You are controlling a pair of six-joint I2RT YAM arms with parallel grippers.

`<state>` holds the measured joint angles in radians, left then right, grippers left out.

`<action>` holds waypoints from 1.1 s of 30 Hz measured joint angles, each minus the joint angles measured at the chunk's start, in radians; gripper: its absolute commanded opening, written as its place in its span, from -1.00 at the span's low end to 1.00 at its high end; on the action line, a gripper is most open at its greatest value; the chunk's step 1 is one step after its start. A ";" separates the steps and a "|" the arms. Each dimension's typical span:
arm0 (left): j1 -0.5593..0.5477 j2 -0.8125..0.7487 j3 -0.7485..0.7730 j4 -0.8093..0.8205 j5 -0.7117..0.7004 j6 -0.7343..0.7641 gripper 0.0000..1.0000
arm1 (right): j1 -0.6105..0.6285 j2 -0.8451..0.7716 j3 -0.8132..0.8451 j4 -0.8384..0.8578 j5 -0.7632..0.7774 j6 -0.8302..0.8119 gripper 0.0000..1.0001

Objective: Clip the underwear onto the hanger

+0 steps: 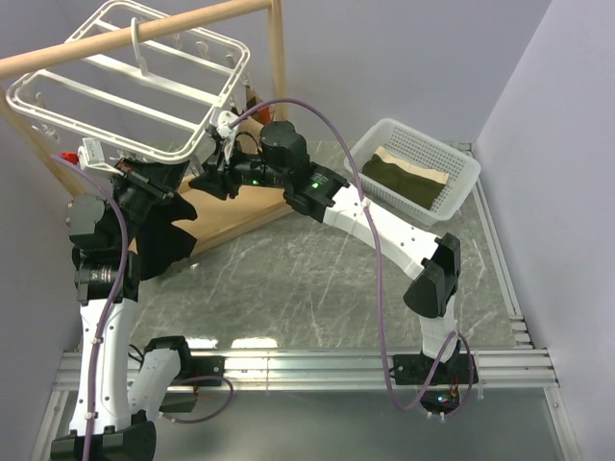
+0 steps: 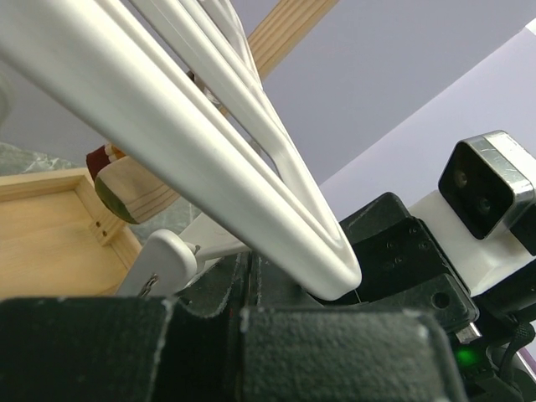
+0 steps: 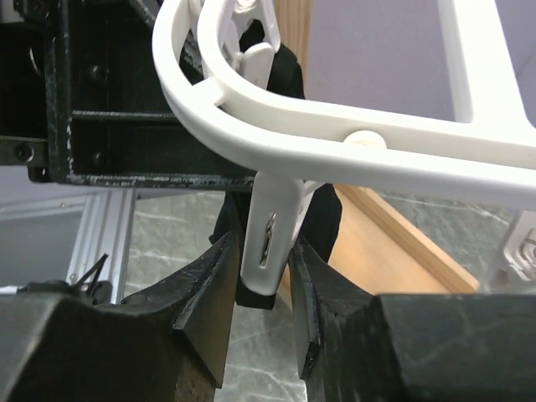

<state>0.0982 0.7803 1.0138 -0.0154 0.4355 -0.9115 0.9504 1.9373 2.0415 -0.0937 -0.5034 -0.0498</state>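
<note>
The hanger (image 3: 377, 159) hangs tilted from the wooden pole (image 1: 58, 53) at 10 o'clock in the top view, its long sides roughly along the 10-to-4 line. The right tool (image 3: 262, 264) is closing on a clip (image 3: 266, 218) at the near corner, with fingers on both sides. The left tool (image 2: 243, 327) is closed on the black underwear (image 1: 168, 240), which droops lengthwise toward the table (image 1: 288, 279) just below that corner.
</note>
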 measured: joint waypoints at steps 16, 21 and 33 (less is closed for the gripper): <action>0.001 -0.009 0.000 -0.020 -0.006 0.018 -0.22 | 0.003 0.000 0.000 0.008 0.041 -0.053 -1.00; 0.002 -0.054 0.000 -0.077 -0.006 0.072 -0.13 | 0.003 0.000 0.001 0.005 0.020 -0.056 -1.00; -0.002 -0.131 -0.030 -0.102 0.056 0.122 0.18 | 0.002 0.000 0.018 0.004 -0.034 -0.056 -1.00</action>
<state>0.0967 0.6495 0.9840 -0.1177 0.4911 -0.7891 0.9527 1.9373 2.0598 -0.0898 -0.5369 -0.1055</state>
